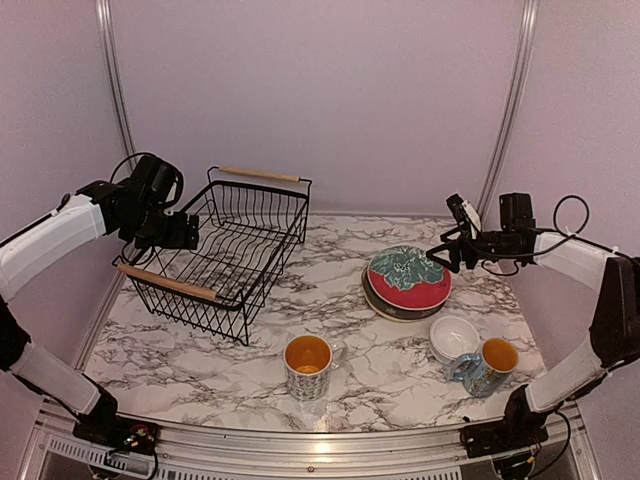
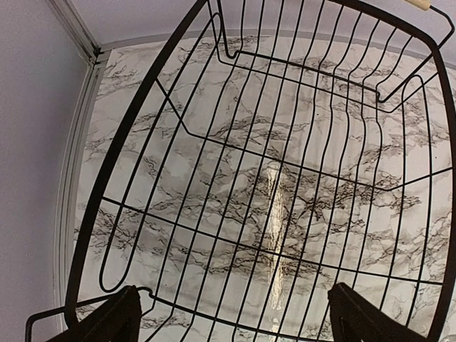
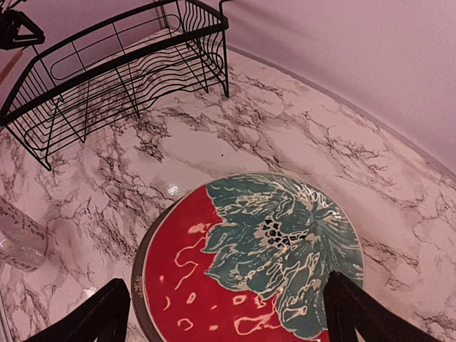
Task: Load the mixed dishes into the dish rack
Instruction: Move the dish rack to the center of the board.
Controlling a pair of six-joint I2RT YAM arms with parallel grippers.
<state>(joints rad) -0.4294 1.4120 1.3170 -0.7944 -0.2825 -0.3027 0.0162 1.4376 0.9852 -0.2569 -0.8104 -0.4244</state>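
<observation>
Rack: black wire rectangular basket (image 1: 190, 305), 10 o'clock.
Dish: glossy round red plate (image 1: 408, 277), teal leaf, 2 o'clock.
L tool (image 2: 231, 317): wide, over basket.
R tool (image 3: 228, 313): wide, over plate.

Marble-look tabletop (image 1: 392, 382), plain pale pink bg walls (image 1: 320, 90), 2 metal corner rails (image 1: 117, 90), soft light

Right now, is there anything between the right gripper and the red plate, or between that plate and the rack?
Nothing visible. The right gripper hangs open well above the red plate. Between plate and rack there is only bare table; the nearest mug stands off that line.
</observation>
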